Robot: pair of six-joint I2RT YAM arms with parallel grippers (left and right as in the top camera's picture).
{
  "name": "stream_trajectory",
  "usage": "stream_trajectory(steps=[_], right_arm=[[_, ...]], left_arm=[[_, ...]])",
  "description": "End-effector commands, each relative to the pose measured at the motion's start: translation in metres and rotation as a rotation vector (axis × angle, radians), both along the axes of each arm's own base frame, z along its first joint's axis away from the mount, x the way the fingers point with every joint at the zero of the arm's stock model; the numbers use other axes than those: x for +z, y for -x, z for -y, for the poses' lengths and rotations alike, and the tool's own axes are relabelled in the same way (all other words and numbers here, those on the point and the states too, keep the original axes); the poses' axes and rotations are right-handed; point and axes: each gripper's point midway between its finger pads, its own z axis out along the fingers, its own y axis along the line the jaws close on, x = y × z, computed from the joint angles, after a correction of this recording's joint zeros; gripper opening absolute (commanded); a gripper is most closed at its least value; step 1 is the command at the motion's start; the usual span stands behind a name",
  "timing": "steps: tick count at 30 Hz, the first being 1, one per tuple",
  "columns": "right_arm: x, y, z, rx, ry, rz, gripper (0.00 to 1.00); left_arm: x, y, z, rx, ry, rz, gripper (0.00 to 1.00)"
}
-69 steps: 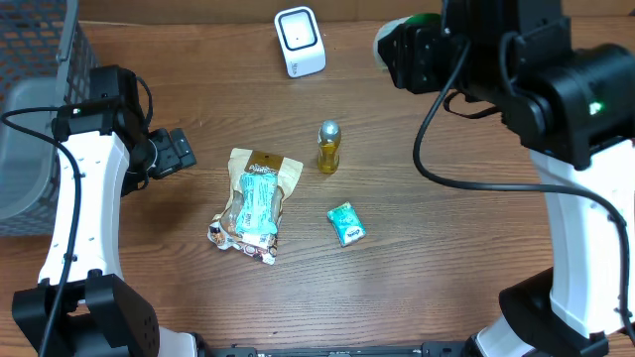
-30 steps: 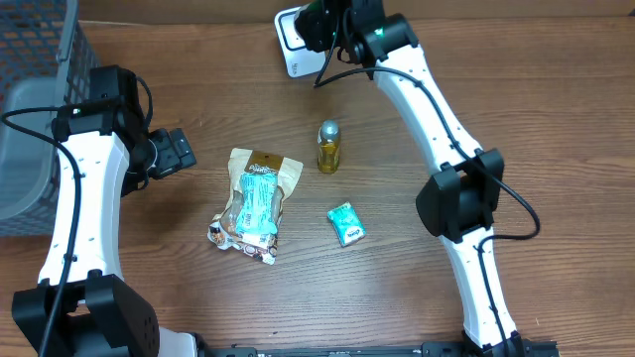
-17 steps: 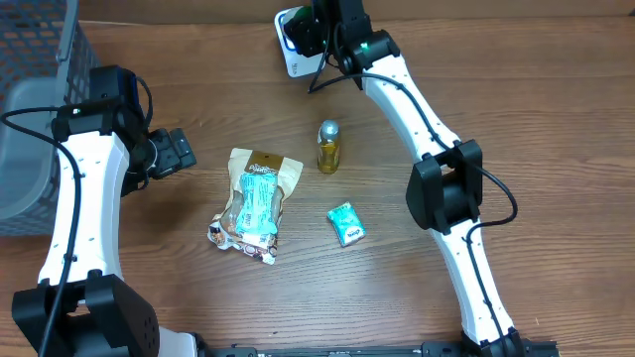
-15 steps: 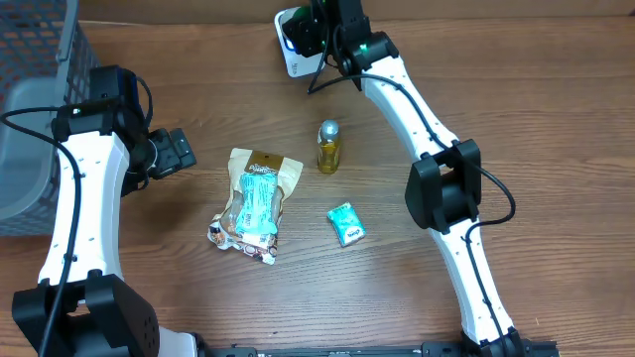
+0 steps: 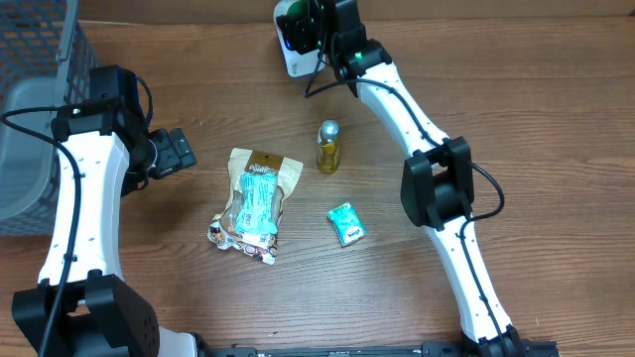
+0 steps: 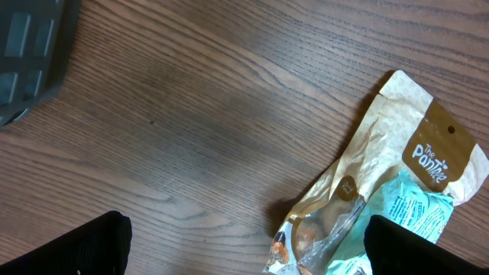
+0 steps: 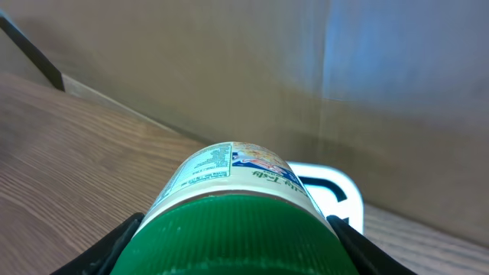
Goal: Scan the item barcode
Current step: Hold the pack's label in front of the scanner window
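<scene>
The right end effector (image 5: 301,22) holds a green-lidded jar (image 5: 291,12) at the white scanner (image 5: 292,61).

Overhead: the jar is held up over the scanner at the far edge of the desk (image 5: 526,129). The left end effector (image 5: 180,152) hangs wide open beside a snack pouch (image 5: 254,198), and a small bottle (image 5: 328,146), a teal packet (image 5: 346,224) and a grey basket (image 5: 35,59) lie elsewhere. Left wrist: the pouch's brown corner tag bears white writing starting "The Pan"; the rest is unclear, and the fingers are spread far apart above bare wood. Right wrist: the fingers clamp the jar's ribbed green lid from both sides. Its label carries fine print too small to read, and the scanner is just behind it.
</scene>
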Motion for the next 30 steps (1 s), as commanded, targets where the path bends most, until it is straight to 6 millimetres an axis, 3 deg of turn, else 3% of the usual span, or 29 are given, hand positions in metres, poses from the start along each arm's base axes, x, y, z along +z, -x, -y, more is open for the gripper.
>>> stream_trajectory(steps=[1, 5, 21, 23, 25, 30], right_arm=[[-0.009, -0.005, -0.001, -0.011, -0.036, -0.002, 0.06], [-0.014, -0.008, -0.002, -0.021, -0.061, -0.004, 0.08], [0.003, -0.014, -0.004, -0.019, -0.093, 0.069, 0.08], [0.008, -0.016, -0.004, -0.020, -0.100, 0.084, 0.04], [0.022, -0.019, 0.000, -0.033, -0.134, 0.100, 0.04], [0.094, -0.016, 0.019, -0.057, -0.200, 0.146, 0.04]], left_arm=[[0.002, -0.001, -0.001, 0.000, -0.004, 0.005, 0.99], [0.001, -0.001, -0.001, 0.000, -0.004, 0.005, 1.00], [0.001, -0.001, -0.001, 0.000, -0.003, 0.005, 1.00], [0.001, -0.001, -0.001, 0.000, -0.003, 0.005, 1.00], [0.001, -0.001, -0.001, 0.000, -0.004, 0.005, 1.00], [0.001, -0.001, -0.001, 0.000, -0.004, 0.005, 0.99]])
